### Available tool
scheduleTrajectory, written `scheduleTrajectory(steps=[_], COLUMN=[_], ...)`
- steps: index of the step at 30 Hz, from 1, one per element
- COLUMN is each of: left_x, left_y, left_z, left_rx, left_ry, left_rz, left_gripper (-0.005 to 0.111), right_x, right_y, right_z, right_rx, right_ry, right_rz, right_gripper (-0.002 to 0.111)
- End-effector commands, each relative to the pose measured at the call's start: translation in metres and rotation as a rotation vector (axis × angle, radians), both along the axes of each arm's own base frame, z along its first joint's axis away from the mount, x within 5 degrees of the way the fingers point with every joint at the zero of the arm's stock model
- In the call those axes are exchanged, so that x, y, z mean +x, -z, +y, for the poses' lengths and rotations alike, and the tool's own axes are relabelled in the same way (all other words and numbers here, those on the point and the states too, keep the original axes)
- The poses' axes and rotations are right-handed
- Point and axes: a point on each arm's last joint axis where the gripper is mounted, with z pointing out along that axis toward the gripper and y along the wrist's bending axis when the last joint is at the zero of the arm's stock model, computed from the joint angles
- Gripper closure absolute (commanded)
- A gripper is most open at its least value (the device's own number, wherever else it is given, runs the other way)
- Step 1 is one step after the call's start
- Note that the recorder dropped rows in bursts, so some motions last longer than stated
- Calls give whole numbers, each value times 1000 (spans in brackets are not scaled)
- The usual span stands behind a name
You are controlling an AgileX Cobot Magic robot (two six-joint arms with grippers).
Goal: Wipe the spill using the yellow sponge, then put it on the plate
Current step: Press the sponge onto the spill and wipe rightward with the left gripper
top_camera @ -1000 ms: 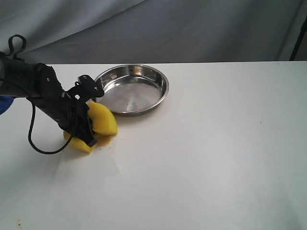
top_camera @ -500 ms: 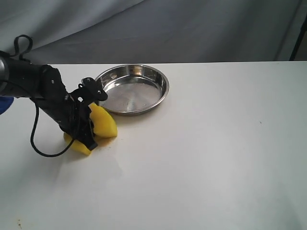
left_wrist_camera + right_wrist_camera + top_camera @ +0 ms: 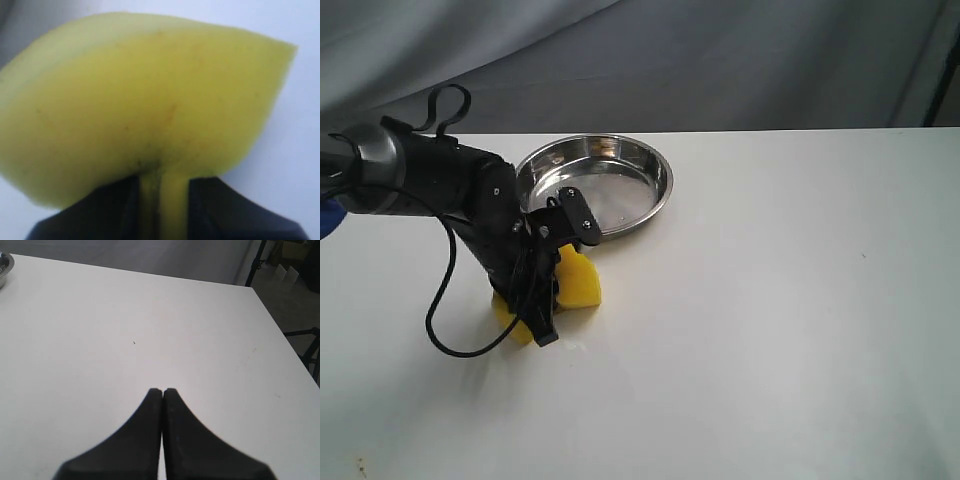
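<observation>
Yellow foam, bulging round a tight pinch: yellow sponge (image 3: 578,285) clamped across its middle by left hand (image 3: 164,187), pressed edge-down on counter (image 3: 770,330), just in front of plate (image 3: 666,190), near its rim but not touching.

No spill to be seen around it; hidden under the foam or already soaked up, cannot tell which. Faint orange streaks on the sponge face in the left wrist view.

Looks light, very soft and springy: bowed into an arc under the squeeze, likely to puff back to a block once let go. Probably damp, so apt to drip or smear during the carry. Needs no harder grip. Best taken across the middle of the thick block, as here; taken by a corner, likely to flop and drag. Nothing fragile about it, though may bounce or skid a little on the slick steel dish.

Right hand (image 3: 162,390) closed on nothing, over bare counter well apart from the work.
</observation>
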Motion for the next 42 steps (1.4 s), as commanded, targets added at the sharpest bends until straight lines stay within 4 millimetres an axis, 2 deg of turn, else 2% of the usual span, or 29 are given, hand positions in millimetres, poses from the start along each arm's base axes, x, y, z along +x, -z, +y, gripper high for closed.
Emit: scheduleTrajectory(steps=[1,7,19,24,29,33,37,42], left_x=[-44,-54,-64,-72,-91,-100,-100,-93], left_y=[33,33,30,30,26,18,4,-30], left_z=[-10,-24,-30,-38,-57,-67,-68,-67], left_rx=[99,106,64,80,94,79,62,23], left_ry=[1,50,-10,35,161,217,230,271], left_rz=[327,322,435,432,433,416,388,242], left_gripper=[107,107,107,107,107,107,107,107], right_x=[0,0,0,0,0,0,0,0], right_y=[1,1,1,1,1,1,1,1], right_z=[0,0,0,0,0,0,0,0], right_rx=[5,5,5,5,5,5,5,5], right_ry=[4,4,4,4,4,4,4,4], right_rz=[-1,-1,-1,-1,-1,-1,-1,-1], right_gripper=[108,108,108,108,108,108,108,108])
